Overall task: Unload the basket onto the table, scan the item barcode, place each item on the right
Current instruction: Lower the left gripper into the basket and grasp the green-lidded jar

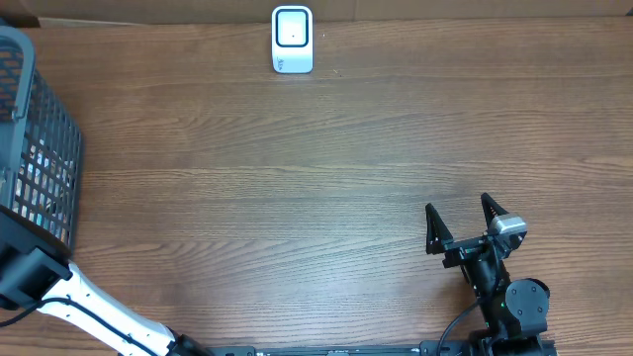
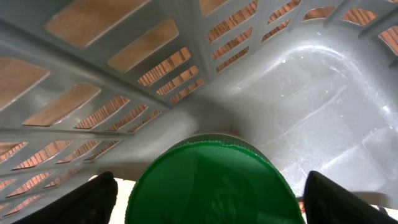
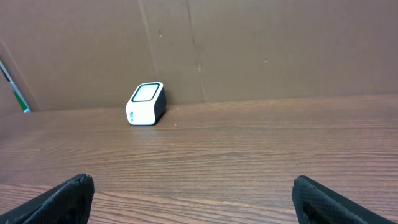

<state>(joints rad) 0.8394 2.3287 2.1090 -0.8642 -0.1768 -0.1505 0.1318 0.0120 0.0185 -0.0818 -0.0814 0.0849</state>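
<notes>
In the left wrist view my left gripper (image 2: 208, 193) is down inside the grey basket (image 2: 93, 74). Its black fingers (image 2: 93, 202) stand on either side of an item with a round green lid (image 2: 214, 186). A thin gap shows at the left finger, and the right finger is almost touching. The item's body and barcode are hidden under the lid. The white scanner (image 1: 292, 40) stands at the far edge of the table, also in the right wrist view as the scanner (image 3: 146, 104). My right gripper (image 1: 462, 225) rests open and empty near the front right.
The dark mesh basket (image 1: 40, 148) takes up the table's left edge, with my left arm (image 1: 89, 302) reaching into it from the front. A brown cardboard wall (image 3: 249, 50) stands behind the scanner. Wooden tabletop (image 1: 297, 198) lies between basket, scanner and right gripper.
</notes>
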